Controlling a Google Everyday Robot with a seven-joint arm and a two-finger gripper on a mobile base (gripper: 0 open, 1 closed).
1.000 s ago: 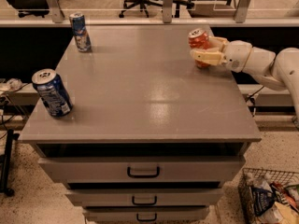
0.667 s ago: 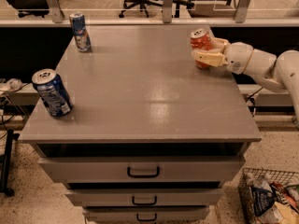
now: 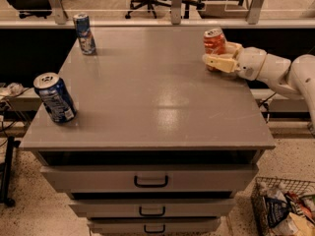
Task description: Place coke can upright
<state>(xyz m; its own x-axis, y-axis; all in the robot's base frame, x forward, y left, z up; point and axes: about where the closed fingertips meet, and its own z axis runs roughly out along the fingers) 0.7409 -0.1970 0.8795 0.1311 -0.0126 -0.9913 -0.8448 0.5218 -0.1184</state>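
Red-orange coke can point(image 3: 214, 42) between my fingers at the table's point(image 3: 147, 107) right edge, close to the far right corner.

My gripper point(image 3: 217, 54) reaches in over that right edge, and my fingers point(image 3: 216, 63) are opening around the can's lower half, silver top pointing up. Over the last second the can has shifted slightly toward the far right corner and looks straighter than it did, near vertical now. I cannot tell whether its base touches the table yet. I judge the placing almost done, with only settling and letting go to finish. The dark blue can point(image 3: 55, 98) at the left edge and the blue-and-white can point(image 3: 84, 33) near the far left corner are well apart from it.
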